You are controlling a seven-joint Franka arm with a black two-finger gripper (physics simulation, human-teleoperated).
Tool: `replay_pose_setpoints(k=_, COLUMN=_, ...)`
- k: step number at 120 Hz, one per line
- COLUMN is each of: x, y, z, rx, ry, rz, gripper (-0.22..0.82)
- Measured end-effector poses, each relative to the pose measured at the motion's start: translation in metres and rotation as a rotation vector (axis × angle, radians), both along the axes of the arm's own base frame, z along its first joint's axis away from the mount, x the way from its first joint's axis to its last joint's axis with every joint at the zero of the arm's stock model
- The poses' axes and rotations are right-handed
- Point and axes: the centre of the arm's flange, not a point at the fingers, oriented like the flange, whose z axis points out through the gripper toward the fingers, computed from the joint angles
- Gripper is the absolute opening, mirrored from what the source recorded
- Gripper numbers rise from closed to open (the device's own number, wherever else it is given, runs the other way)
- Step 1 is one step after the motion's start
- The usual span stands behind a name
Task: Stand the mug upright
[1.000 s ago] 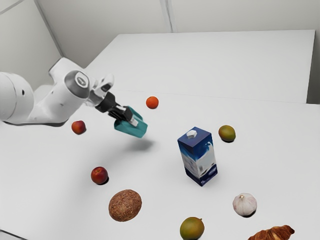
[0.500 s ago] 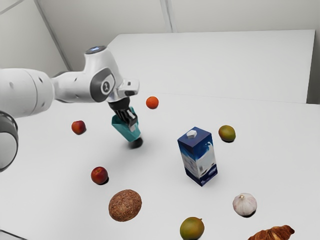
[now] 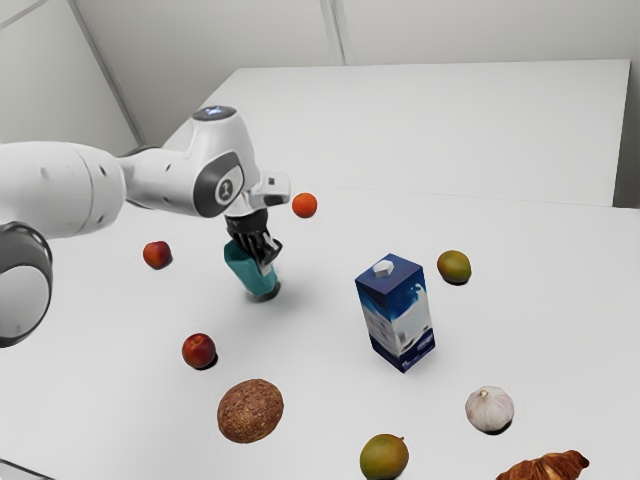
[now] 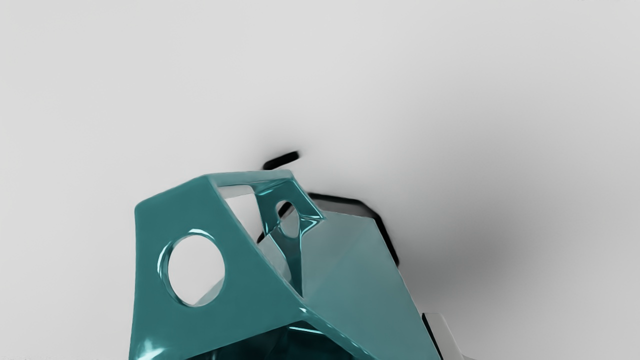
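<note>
The gripper point(image 3: 262, 262) is gripping one mug point(image 3: 248, 270) low at the table point(image 3: 320, 300), its long axis slanting, mouth pointing up toward the exterior view's left. One carton point(image 3: 396, 315), orange point(image 3: 305, 205), loaf point(image 3: 251, 411), garlic point(image 3: 489, 409) and croissant point(image 3: 545, 467), two mangoes point(image 3: 454, 266) and two red fruits point(image 3: 199, 350) are resting there.

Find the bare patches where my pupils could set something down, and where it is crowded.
One lies between the tilted mug, the carton and the brown loaf; another between the orange fruit and the green fruit beyond the carton. It is tighter between garlic and croissant, and at the mug, where the tool is.
</note>
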Motion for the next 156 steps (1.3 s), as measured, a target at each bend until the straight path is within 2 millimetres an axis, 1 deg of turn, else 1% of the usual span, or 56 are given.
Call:
replay_pose_setpoints(k=26, x=0.001, y=0.000, z=-0.001, rx=0.002, ry=-0.012, rz=0.037, gripper=-0.15)
replay_pose_setpoints(k=33, x=0.001, y=0.000, z=-0.001, rx=0.002, ry=-0.014, rz=0.046, gripper=-0.13)
replay_pose_setpoints(k=56, x=0.001, y=0.000, z=0.000, rx=0.000, ry=-0.018, rz=0.066, gripper=0.03)
replay_pose_setpoints(k=81, x=0.001, y=0.000, z=0.001, rx=-0.002, ry=-0.021, rz=0.081, gripper=0.24)
replay_pose_setpoints(k=100, x=0.002, y=-0.004, z=0.007, rx=-0.006, ry=-0.033, rz=0.082, gripper=0.36)
replay_pose_setpoints(k=114, x=0.001, y=-0.008, z=0.023, rx=-0.016, ry=-0.058, rz=0.080, gripper=0.41)
replay_pose_setpoints(k=130, x=-0.002, y=-0.011, z=0.048, rx=-0.033, ry=-0.094, rz=0.079, gripper=0.44)
replay_pose_setpoints(k=140, x=-0.002, y=-0.013, z=0.059, rx=-0.040, ry=-0.110, rz=0.078, gripper=0.46)
replay_pose_setpoints(k=156, x=0.012, y=-0.014, z=0.093, rx=-0.044, ry=-0.143, rz=0.081, gripper=0.53)
